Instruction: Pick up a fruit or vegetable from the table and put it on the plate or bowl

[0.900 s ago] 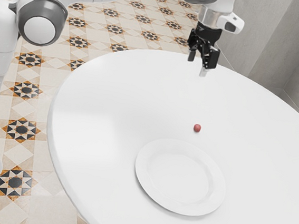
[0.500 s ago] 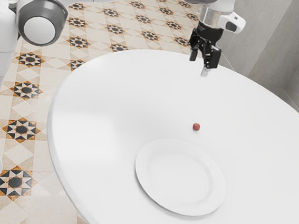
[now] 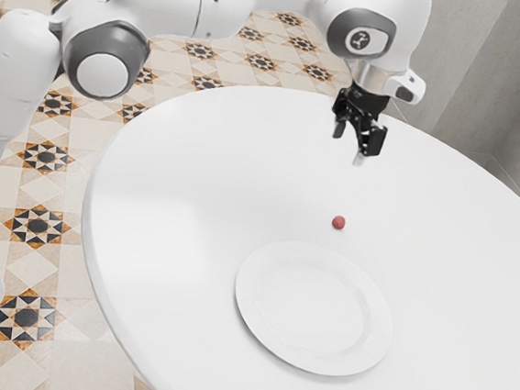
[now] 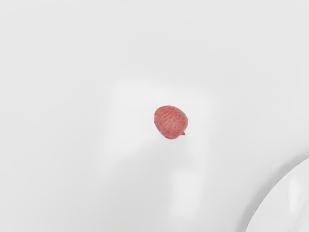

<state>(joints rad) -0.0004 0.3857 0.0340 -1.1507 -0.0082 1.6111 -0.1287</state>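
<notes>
A round white table is seen carrying everything. A plate is set on it, left bare, judged ready to receive the fruit. The gripper is held above the table, fingers spread with nothing between them, apparently lined up for a descent. The lychee is found on the table near the plate's rim, not touching it, and is centred in the wrist view.

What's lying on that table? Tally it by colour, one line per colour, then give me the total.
Red: 1, the lychee
White: 1, the plate
Total: 2
</notes>
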